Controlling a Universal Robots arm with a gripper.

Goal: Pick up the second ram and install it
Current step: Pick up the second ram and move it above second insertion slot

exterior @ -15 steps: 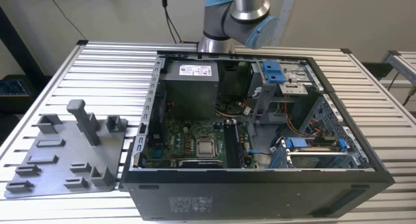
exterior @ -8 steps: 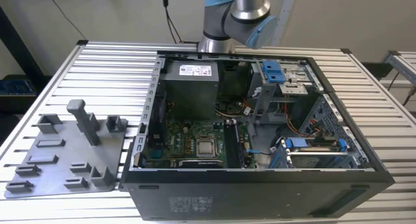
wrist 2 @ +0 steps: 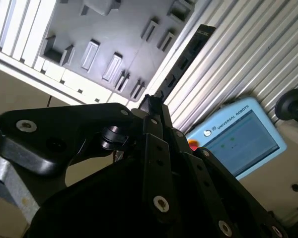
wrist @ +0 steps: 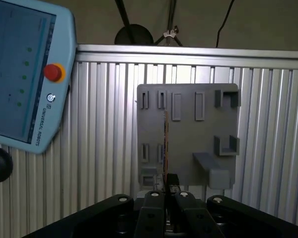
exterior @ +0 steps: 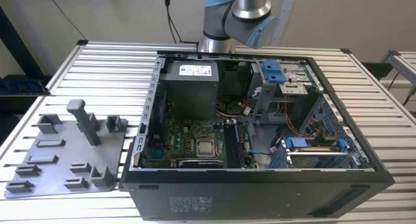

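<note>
Second ram: I see it edge-on.
Claw: clamped on the stick.
Behind: grey tray on the surface.

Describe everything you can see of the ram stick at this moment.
The second ram is a long, thin, flat dark board carrying a row of dark chips, seen in the second wrist view. One end is clamped between the fingers of the gripper; the rest juts straight out, touching nothing else. Beyond it lies the grey tray on the slatted table.
</note>
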